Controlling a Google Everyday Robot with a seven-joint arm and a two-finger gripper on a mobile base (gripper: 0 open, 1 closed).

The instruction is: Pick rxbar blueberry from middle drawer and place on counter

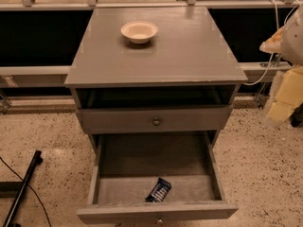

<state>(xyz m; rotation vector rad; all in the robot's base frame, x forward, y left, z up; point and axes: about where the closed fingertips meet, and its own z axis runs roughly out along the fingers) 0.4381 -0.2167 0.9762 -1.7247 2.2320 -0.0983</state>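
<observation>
Remote check, single camera view. The gripper sits at the far right edge of frame, beside the cabinet's right side and above the level of the counter. It shows only as pale yellow and cream shapes, partly cut off by the frame edge, and I cannot tell whether it is wide, narrow or holding anything. A white cable loops down just beside it. The middle drawer is pulled well out toward the camera. The rxbar blueberry lies flat on its grey floor, near the front wall and about mid-width, angled diagonally. The wrapper is dark with pale stripes, and I cannot read the lettering. The drawer's own knob is mostly cut off by the bottom edge. Above it, the upper front is closed, with a round knob. The slot between that front and the counter is dark, and I cannot make out its contents. A cream bowl stands on the counter toward the back left, and its inside is only partly visible. A black bar on the speckled floor runs out of frame at lower left.
</observation>
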